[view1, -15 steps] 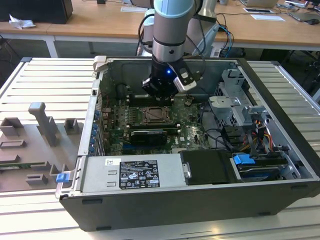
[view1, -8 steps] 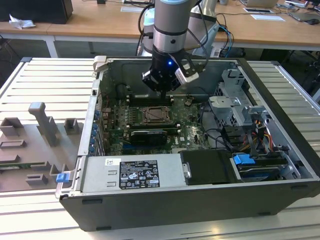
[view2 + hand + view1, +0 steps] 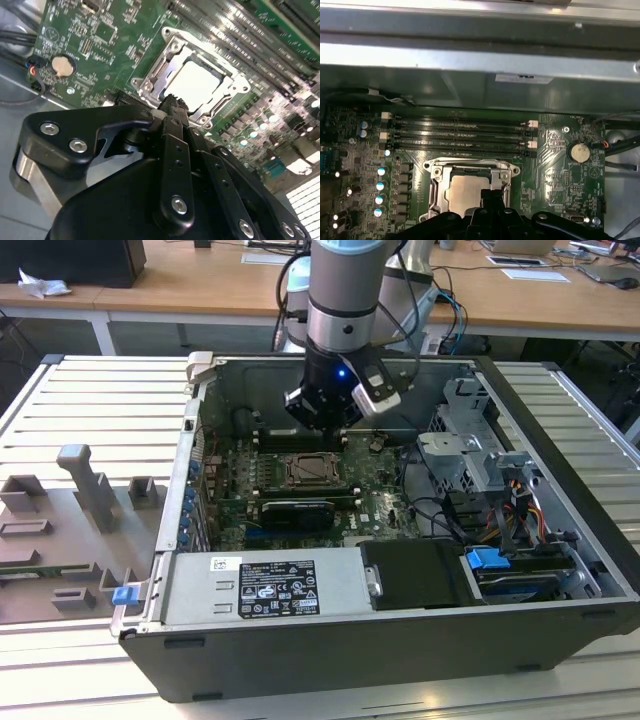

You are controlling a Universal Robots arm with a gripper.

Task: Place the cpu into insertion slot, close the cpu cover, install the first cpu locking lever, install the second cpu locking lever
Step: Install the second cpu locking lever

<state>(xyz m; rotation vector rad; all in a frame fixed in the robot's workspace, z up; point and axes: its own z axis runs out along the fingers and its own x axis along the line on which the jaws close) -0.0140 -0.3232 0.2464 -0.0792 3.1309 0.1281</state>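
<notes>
In the exterior view, the open dark-grey metal computer case [image 3: 560, 570] fills the frame's middle. Its green circuit board [image 3: 235, 485] lies centre-left, the small square silver-rimmed socket [image 3: 312, 471] at mid-frame, and the black two-fingered gripper [image 3: 322, 412] just above it.

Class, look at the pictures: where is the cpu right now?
In both wrist views the cpu sits in the insertion slot, framed by the cpu cover, just beyond the end effector.

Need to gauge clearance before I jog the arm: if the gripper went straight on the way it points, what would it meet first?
Most likely the cpu cover lying closed over the cpu, near the socket's edge. The gripper points at it, though depth is hard to judge.
</notes>
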